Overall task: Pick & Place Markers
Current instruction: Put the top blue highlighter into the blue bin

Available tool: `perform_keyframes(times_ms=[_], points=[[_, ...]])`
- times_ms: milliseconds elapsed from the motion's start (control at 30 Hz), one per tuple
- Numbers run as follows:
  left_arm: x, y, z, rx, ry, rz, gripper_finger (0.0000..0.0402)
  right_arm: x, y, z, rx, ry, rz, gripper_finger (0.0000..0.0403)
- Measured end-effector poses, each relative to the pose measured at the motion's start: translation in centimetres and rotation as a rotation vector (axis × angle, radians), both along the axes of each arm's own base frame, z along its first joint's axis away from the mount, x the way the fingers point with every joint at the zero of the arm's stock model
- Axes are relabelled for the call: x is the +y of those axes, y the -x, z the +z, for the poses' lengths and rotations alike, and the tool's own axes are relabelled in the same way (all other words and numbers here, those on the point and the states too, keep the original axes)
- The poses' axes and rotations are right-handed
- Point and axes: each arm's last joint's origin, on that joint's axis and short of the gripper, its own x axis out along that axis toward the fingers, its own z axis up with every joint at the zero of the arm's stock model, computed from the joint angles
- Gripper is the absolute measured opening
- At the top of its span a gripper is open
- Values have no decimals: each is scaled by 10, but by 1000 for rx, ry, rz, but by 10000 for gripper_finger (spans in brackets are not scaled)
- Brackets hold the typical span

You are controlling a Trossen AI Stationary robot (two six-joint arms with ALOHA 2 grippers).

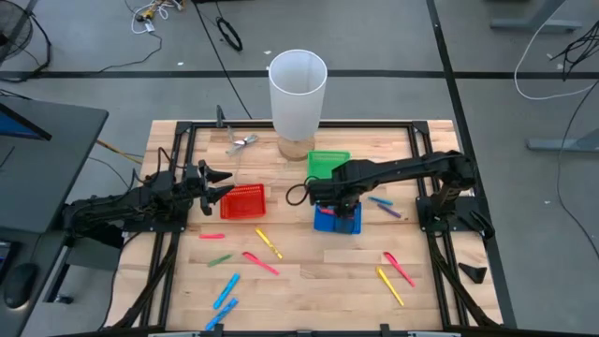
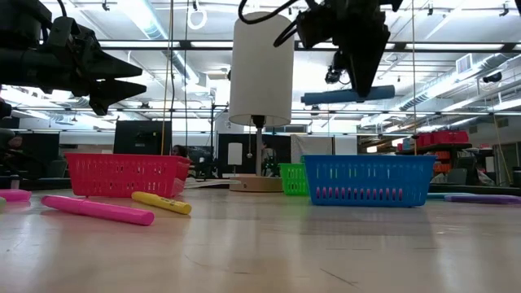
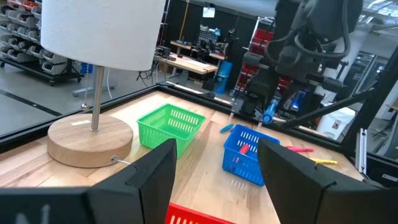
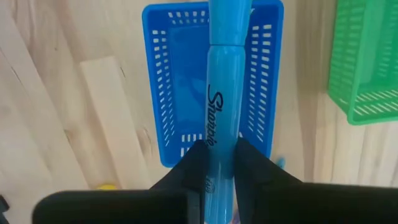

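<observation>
Right fingers [image 4: 214, 163] pinch a light blue marker [image 4: 225, 93] lengthwise above the blue basket [image 4: 160, 74]; left fingers [image 3: 221, 171] spread.

Bright, even light falls from ceiling strip lamps [image 2: 151, 20], visible in the low view as white glare bands. The wooden table [image 1: 309, 267] is evenly lit from above, with only soft, short shadows under the baskets. In the low view the near table surface is blurred and the far room is hazy. The white lamp shade [image 3: 99, 31] looks washed out. The blue marker [image 4: 224, 93] is sharp, its near end soft
</observation>
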Motion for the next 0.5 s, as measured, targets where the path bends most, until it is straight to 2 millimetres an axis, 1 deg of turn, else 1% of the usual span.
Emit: perform_keyframes(times_ms=[133,267,500], points=[[0,0,0,0,0,0,232,5,-4,-17,-37,-3,14,41],[0,0,0,0,0,0,232,8,-1,-35,-25,-3,22,41],[0,0,0,0,0,0,232,7,3,-62,-20,-1,11,41]])
